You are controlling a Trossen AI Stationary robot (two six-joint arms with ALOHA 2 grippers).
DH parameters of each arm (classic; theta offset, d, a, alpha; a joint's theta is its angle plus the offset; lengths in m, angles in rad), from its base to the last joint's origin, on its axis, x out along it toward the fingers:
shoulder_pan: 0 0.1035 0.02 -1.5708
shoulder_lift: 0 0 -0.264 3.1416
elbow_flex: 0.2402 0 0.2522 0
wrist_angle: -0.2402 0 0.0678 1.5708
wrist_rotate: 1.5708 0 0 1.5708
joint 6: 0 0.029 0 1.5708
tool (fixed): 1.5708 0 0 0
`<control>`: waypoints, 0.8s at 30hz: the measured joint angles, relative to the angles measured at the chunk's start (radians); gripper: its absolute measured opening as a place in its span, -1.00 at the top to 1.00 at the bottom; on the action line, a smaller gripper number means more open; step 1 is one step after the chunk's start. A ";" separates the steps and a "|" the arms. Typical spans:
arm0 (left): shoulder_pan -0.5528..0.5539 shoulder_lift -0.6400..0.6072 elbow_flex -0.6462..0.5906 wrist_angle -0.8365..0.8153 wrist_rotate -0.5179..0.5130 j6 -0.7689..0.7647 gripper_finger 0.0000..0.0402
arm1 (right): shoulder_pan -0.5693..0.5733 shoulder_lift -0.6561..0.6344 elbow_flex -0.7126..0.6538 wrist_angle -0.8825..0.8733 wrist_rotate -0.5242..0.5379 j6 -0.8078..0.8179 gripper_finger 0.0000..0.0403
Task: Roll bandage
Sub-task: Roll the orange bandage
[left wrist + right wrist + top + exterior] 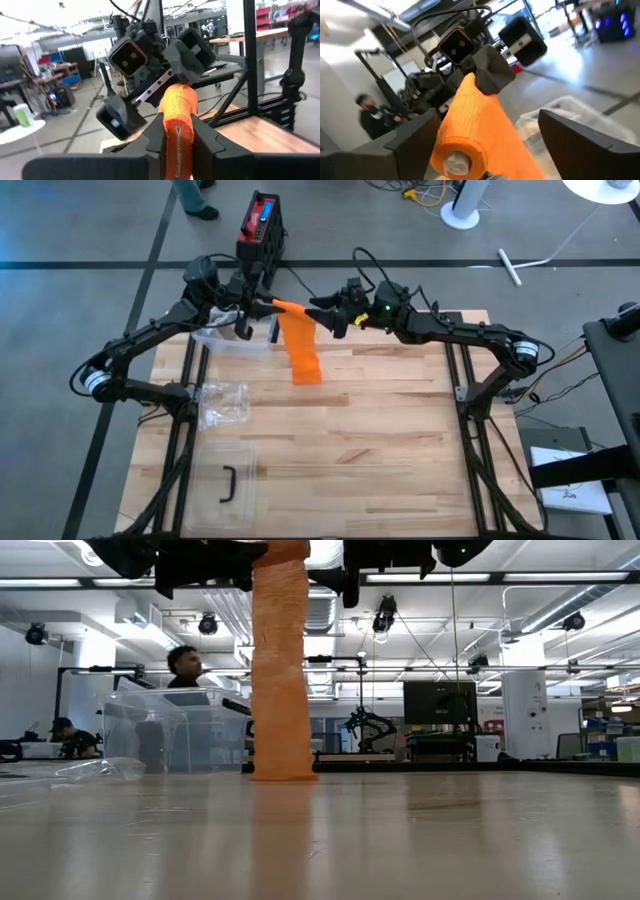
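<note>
A: How will the orange woven fabric bandage (300,345) handle?

B: My judgement is light, soft and limp. The wound part is a firm little cylinder, but the loose strip has no stiffness of its own; it hangs straight down under its own weight and its free end just touches the pale wooden slatted counter (380,440) near the far edge. Best hold is on the roll's flat ends or its core, never the tail, which would only stretch or crumple.

A: Where is it relative to the arms?

B: High above the far edge of the counter, between the two. The left pincer (176,134) is clamped on the roll itself, at its left end; the left wrist view shows a dark finger pressed to each side of the orange fabric. The right pincer (485,145) faces it from the other side, with the roll lying between its fingers. Those fingers (580,145) stand wide apart, well clear of the roll's sides, so it is not gripping.

A: Anything else nearby?

B: A clear plastic box (235,340) at the far left of the counter, a crumpled clear plastic bag (222,402) nearer the left edge, and a clear lid with a black handle (228,483) at the near left corner. None touches the bandage.
</note>
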 joint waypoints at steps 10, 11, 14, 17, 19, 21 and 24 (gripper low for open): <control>-0.001 -0.002 0.000 -0.005 0.082 0.119 0.81 | -0.032 0.025 -0.002 -0.034 -0.004 0.145 -0.69; -0.001 -0.002 0.000 -0.006 0.083 0.124 0.81 | -0.032 0.028 -0.002 -0.030 -0.007 0.146 -0.69; 0.000 -0.002 0.000 -0.006 0.089 0.137 0.81 | -0.035 0.040 -0.002 0.018 -0.038 0.166 -0.69; -0.002 -0.002 0.000 -0.009 0.102 0.139 0.81 | -0.042 0.054 -0.002 0.052 -0.090 0.213 -0.69; -0.001 -0.002 0.000 -0.009 0.107 0.154 0.81 | -0.043 0.062 -0.002 0.062 -0.096 0.226 -0.69; -0.001 -0.002 0.000 -0.014 0.106 0.178 0.81 | -0.051 0.068 -0.002 0.063 -0.112 0.251 -0.69; -0.001 -0.002 0.000 -0.016 0.094 0.204 0.81 | -0.052 0.074 -0.002 0.078 -0.152 0.298 -0.69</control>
